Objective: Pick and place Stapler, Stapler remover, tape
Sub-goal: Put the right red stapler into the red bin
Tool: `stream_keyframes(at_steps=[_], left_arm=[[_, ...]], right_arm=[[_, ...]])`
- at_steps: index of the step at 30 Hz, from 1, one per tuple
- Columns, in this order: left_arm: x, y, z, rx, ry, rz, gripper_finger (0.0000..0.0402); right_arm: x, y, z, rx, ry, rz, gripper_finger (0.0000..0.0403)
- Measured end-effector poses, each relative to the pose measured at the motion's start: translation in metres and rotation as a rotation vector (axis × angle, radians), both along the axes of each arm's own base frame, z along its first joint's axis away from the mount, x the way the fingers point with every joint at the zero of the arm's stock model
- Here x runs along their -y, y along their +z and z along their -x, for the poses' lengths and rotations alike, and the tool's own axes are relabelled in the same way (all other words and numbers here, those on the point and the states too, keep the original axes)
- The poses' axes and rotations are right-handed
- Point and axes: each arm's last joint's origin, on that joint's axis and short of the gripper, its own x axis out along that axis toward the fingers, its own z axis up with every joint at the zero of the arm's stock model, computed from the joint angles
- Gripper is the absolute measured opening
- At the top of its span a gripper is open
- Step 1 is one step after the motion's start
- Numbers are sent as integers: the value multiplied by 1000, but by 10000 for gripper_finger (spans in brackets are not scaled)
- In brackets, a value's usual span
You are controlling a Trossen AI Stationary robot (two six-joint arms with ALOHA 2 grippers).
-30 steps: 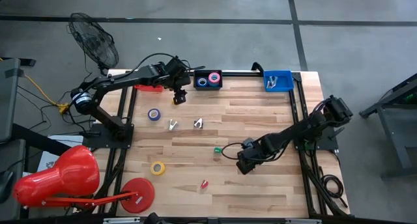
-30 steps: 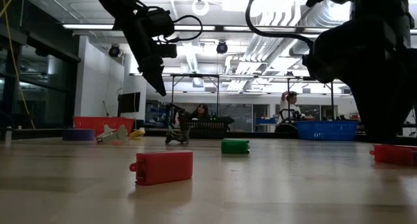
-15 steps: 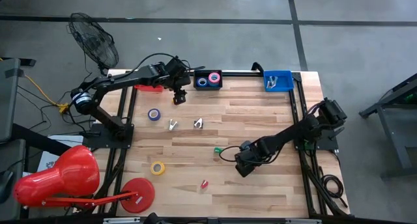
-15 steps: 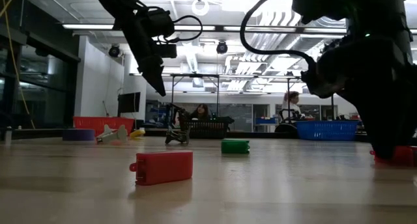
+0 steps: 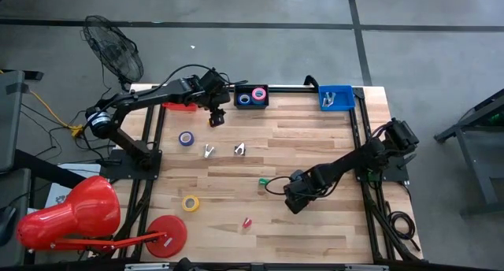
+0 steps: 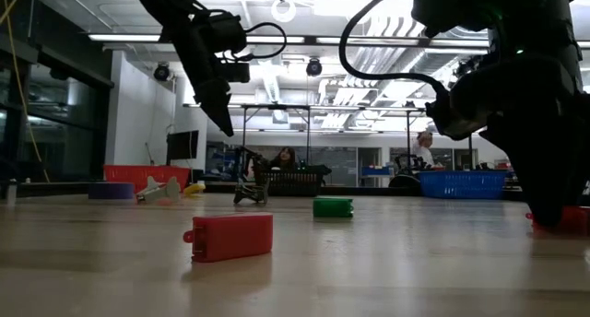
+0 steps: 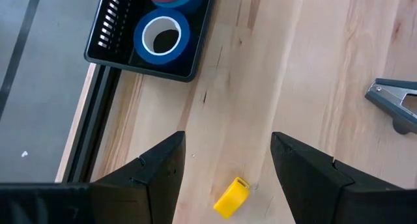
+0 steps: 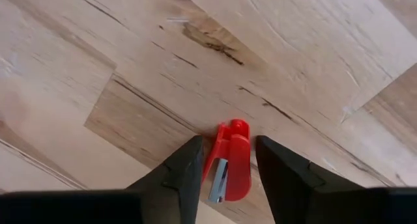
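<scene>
My right gripper (image 5: 293,202) is low over the table's middle right, open, with its fingers on either side of a small red stapler (image 8: 231,162) that lies flat on the wood. In the low view that stapler's end (image 6: 576,217) shows beside the gripper. My left gripper (image 5: 216,119) hangs open, well above the table (image 6: 226,123), near the dark bin (image 5: 252,103). A small yellow stapler (image 7: 231,196) lies on the table below it. The bin holds a blue tape roll (image 7: 161,36) and a pink one (image 5: 259,92). My right gripper comes from above, pointing down, one finger (image 8: 186,165) on each long side of the red stapler, which lies flat on the table. The gaps at its sides (image 8: 208,160) are very narrow. I cannot tell whether either finger touches it.
On the table lie a blue tape roll (image 5: 186,138), a yellow one (image 5: 190,202), two staple removers (image 5: 209,150) (image 5: 239,149), a green stapler (image 5: 262,182) and a second red stapler (image 5: 246,222). A blue bin (image 5: 336,98) and a red bin (image 5: 179,107) stand at the far edge. A red disc (image 5: 167,234) sits at the near left.
My right gripper has come down over the red stapler, which now shows between its fingers. It has hardly moved in the last half second. The left arm has kept still.
</scene>
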Motion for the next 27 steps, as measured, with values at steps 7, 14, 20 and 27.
stream_keyframes(at_steps=[7, 14, 20, 27], left_arm=[[0, 0, 0, 4, -5, 7, 221], [1, 2, -4, 71, -52, 47, 221], [2, 7, -11, 222, -166, 122, 221], [5, 24, -24, 522, -428, 248, 221]], right_arm=[[3, 0, -1, -4, 10, -14, 111], [18, 23, -6, 144, 21, 48, 68], [47, 63, -8, 378, -5, 175, 64], [82, 118, -7, 729, 57, 395, 71]])
